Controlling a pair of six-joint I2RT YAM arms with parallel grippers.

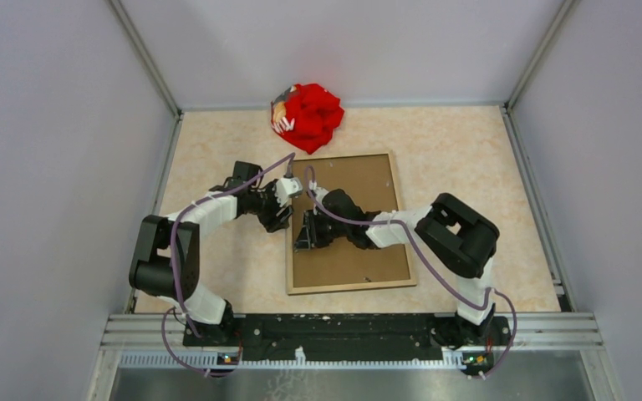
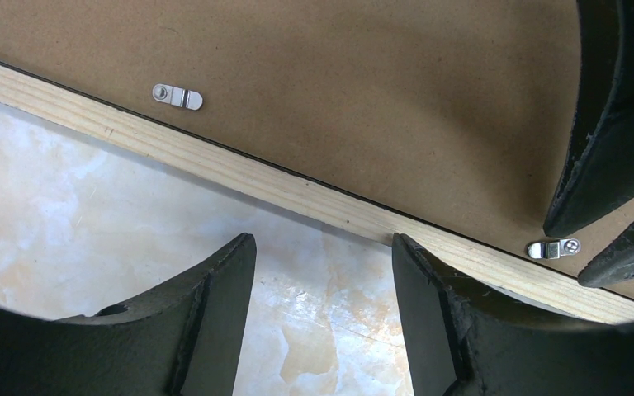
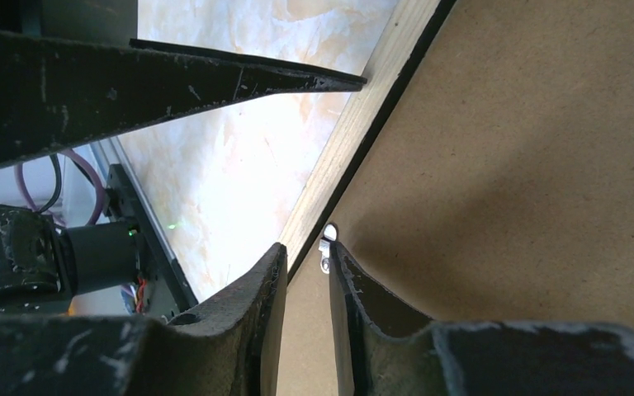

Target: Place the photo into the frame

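Brown board is what we see when we look down at the frame (image 1: pixel 351 286). It lies flat with its back up in the middle of the worktop (image 1: pixel 468 167), and its light wood rim goes all the way round. The board is the back of the frame (image 1: pixel 359 259), and it sits inside the rim. So we think the photo is already in the frame. We cannot see the picture side, because it faces down.

Our left gripper (image 2: pixel 322 243) is open wide and holds nothing. It hangs over the bare worktop, just beside the left side of the frame.

Our right gripper (image 3: pixel 304 245) reaches across the board to that same left side. Its fingers are close together, with only a thin gap between them. A small silver clip (image 3: pixel 326 243) sits right at the tips. We cannot tell if the fingers pinch the clip or only touch it.

Another silver clip (image 2: pixel 177 96) lies along the same side, nearer the far edge of the worktop.

We think the big job is done. What looks left is the small job of turning the clips so the board stays in. We cannot tell if any clip is locked yet.

A red cloth bundle (image 1: pixel 311 115) sits at the far edge, apart from the frame.
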